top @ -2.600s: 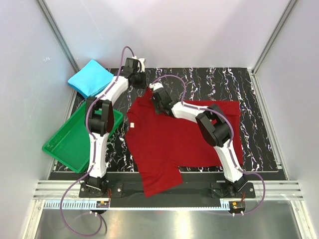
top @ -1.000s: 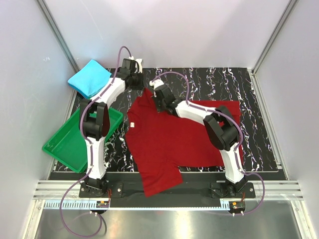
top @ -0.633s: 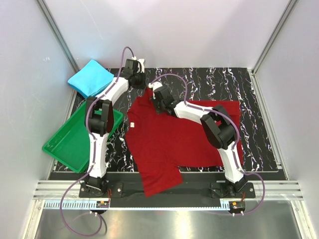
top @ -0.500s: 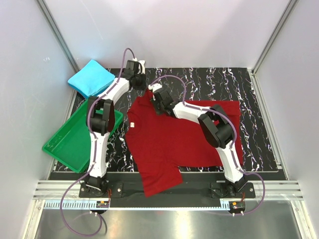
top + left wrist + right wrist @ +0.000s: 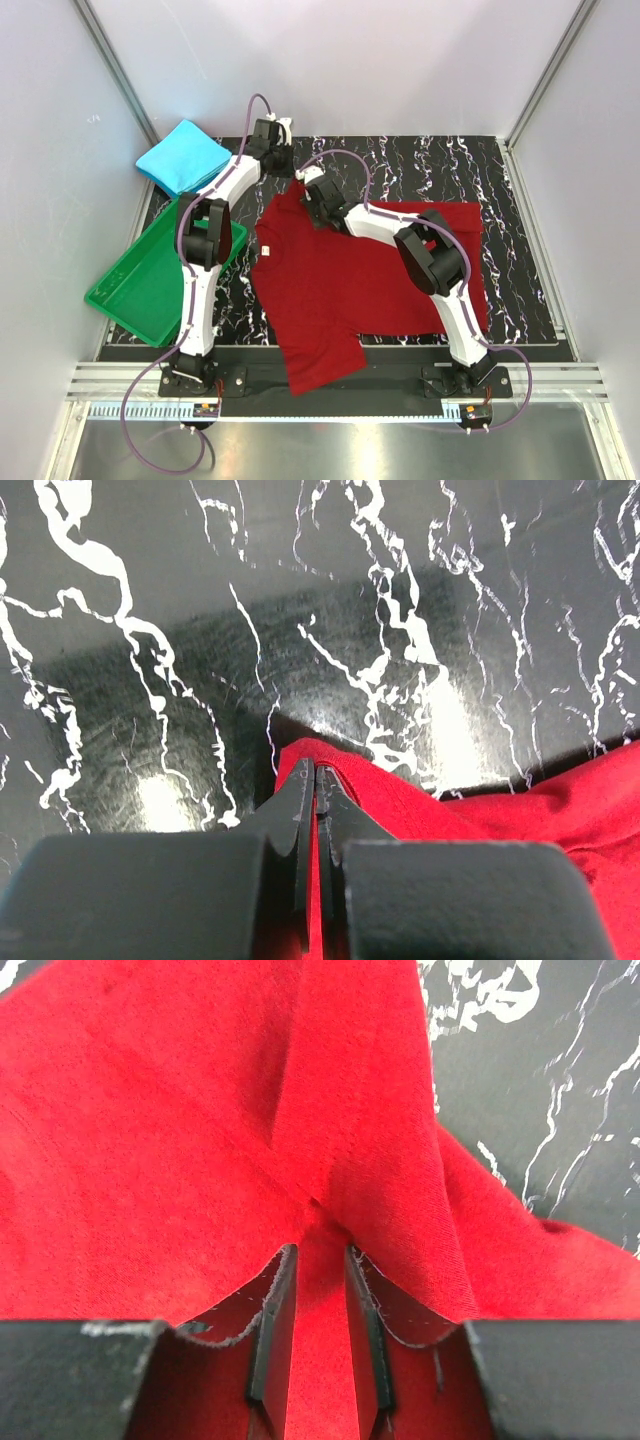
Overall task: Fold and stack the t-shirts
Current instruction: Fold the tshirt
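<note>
Where the soft dark red t-shirt (image 5: 350, 280) creases, left gripper (image 5: 315, 778) pinches its half-hidden corner; right gripper (image 5: 318, 1252) gapes narrowly over a fold.

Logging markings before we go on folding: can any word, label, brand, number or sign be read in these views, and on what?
No text can be read in any view.
On the red shirt, a small white tag at the neck: too small to read.
On the blue shirt, the green tray and the table: no print shows. The table's white marks are marble veining.
</note>
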### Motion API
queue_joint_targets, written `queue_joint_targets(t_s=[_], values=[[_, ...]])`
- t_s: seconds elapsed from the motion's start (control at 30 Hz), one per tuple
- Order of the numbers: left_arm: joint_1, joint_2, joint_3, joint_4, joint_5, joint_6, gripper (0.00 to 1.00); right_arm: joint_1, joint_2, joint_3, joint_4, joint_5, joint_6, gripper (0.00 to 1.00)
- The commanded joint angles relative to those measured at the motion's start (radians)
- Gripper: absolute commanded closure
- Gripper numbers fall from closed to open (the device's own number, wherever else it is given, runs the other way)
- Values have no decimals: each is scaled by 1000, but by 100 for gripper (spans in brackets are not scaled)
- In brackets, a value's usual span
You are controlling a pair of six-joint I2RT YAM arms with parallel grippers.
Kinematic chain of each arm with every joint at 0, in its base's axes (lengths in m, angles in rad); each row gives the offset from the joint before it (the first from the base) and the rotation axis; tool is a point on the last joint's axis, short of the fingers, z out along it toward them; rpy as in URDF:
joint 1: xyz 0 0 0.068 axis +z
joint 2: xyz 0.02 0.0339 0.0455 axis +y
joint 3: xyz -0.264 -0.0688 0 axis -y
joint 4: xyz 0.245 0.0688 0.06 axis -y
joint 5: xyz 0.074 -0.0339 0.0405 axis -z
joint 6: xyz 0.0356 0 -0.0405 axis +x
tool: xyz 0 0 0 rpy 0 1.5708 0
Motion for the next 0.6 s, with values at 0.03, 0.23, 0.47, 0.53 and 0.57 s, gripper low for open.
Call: queue_joint_targets(t_s=[0.03,0.23,0.47,0.53,0.57], values=[[6,8,52,88,-16,-7,100,5,-35,76,24,14,-56,68],[6,10,55,109,-2,-12,100,5,18,115,12,31,-82,68],[4,18,54,114,8,-16,100,5,61,162,0,49,-110,68],[4,22,52,114,13,-16,100,5,69,171,-9,51,-111,68],[4,22,52,116,13,-15,100,5,71,170,-8,51,-111,68]])
